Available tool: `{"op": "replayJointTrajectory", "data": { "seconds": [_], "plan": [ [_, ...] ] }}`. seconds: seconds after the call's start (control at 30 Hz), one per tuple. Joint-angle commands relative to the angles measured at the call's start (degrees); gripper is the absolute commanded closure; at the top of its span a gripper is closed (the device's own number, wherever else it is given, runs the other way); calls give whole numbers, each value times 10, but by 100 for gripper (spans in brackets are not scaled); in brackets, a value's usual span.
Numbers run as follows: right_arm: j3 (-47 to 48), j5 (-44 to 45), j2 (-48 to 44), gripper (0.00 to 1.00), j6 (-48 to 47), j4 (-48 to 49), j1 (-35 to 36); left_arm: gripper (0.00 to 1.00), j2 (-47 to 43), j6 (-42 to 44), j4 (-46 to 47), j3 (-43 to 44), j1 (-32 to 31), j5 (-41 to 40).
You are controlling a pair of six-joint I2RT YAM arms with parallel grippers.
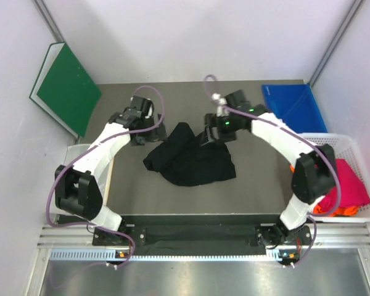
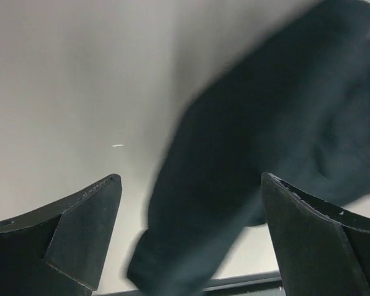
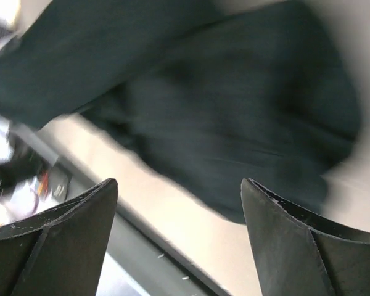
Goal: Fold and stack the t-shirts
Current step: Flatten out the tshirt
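Black shirt (image 1: pixel 188 157): sitting in a rumpled heap mid-desk (image 1: pixel 259 185), a touch toward the near edge. One lobe trails out to the left. It's not flat and has no fold in it that I can see.
Left hand (image 2: pixel 191 179): fingers spread wide with nothing between them. It hovers right at the heap's far-left end, and dark cloth fills the right side of its view.
Right hand (image 3: pixel 179 182): fingers are apart here too and grip nothing. It's poised over the far-right part of the heap.
Other shirts: the pink shirt (image 1: pixel 351 182) and orange shirt (image 1: pixel 333 209) are down in the basket (image 1: pixel 351 139) at the desk's right edge, not yet brought out.
Step in hand: I'd call this laying the black shirt out flat, before any fold. That puts it early in the task, with nothing stacked yet.
Next move: each hand needs to find a true edge such as a hem corner or a shoulder. It should pinch just one layer there, then the two should draw apart toward the left and right edges until the cloth lies smooth.
Watch for: the cloth is black on black, so seams are hard to pick out. A pinch through several layers would likely just drag the whole lump along.
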Motion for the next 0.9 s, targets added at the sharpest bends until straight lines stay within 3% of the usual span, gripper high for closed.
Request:
{"op": "replayJointTrajectory", "data": {
  "seconds": [0.0,0.2,0.5,0.53,0.57,0.6,0.63,0.67,0.7,0.87],
  "plan": [
    [-42,53,-41,20,1,1,-31,1,-3,24,56,32,-36,27],
    [-70,61,18,22,20,-47,-32,1,46,46,52,65,-55,49],
    [-48,117,83,25,31,-89,-23,1,147,41,-8,101,-60,-28],
    [-46,118,92,26,28,-89,-22,5,151,41,-6,102,-60,-29],
    [-44,116,98,30,27,-87,-22,30,162,44,-6,107,-60,-27],
    [-44,108,105,52,23,-80,-21,52,167,44,-6,111,-60,-22],
    [-43,106,111,72,21,-79,-21,83,173,43,-9,116,-60,-27],
    [-41,100,121,86,20,-75,-21,100,184,38,-21,130,-59,-33],
    [-39,101,123,100,20,-73,-21,100,188,35,-29,139,-59,-48],
    [-6,192,83,100,26,-85,-27,100,166,26,-47,168,-8,-88]
  ]
}}
